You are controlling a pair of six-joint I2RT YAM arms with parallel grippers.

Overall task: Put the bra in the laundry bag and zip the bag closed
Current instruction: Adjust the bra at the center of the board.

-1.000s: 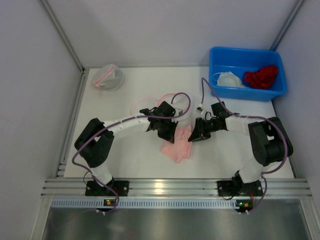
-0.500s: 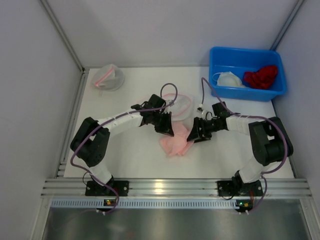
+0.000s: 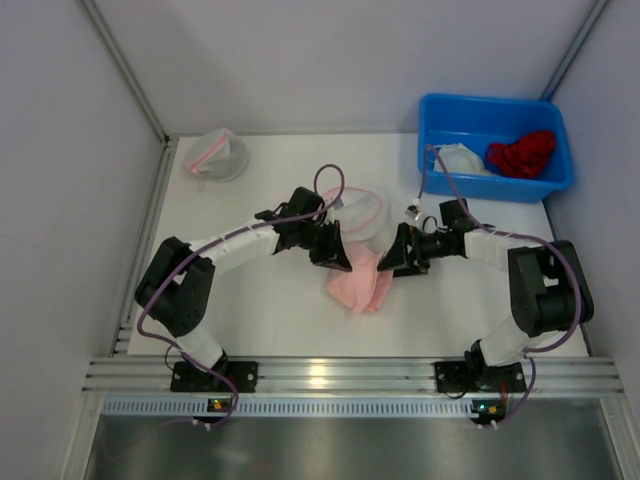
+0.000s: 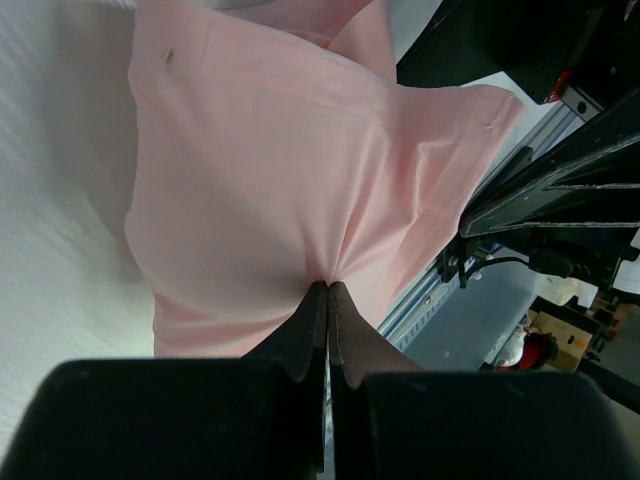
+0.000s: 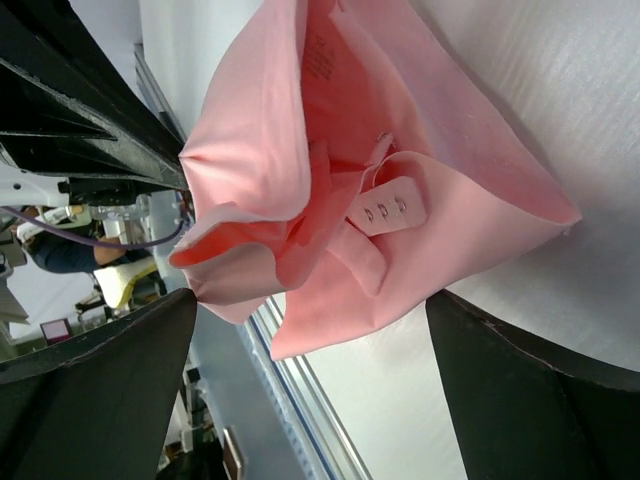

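- Since a second ago the right gripper (image 3: 398, 258) has let go: its jaws, then nearly shut at the bra's edge, now stand wide apart; the left gripper (image 3: 334, 252) has carried its pinch of cloth a little away from the arm bases, toward the laundry bag.
- Left gripper, in its wrist view (image 4: 327, 292): fingertips clenched tight on a fold of the pink bra (image 4: 260, 170); the cloth puckers at the pinch and fans out beyond it.
- Right gripper, in its own view (image 5: 310, 300): released, one finger on either side of the bra and neither pressing it; the hook-and-eye tab (image 5: 386, 210) lies face up among the folds.
- Bra on the white table (image 3: 250, 320): a crumpled heap (image 3: 358, 285) between the two grippers; its long axis runs from the left pinch toward the near edge, slightly rightward.
- Laundry bag (image 3: 365, 210) — translucent, pink-trimmed — lies just beyond the bra on the far side, at its upper end; which way its mouth faces I cannot tell.
- Judgement: only the left arm has the garment, so the coming move looks like a short carry away from the bases into the bag; the right gripper, just beside the bag, is well placed to take its rim.
- Farther out: a second mesh bag (image 3: 215, 155) at the far left; a blue bin (image 3: 500, 186) at the far right — well apart from the work.
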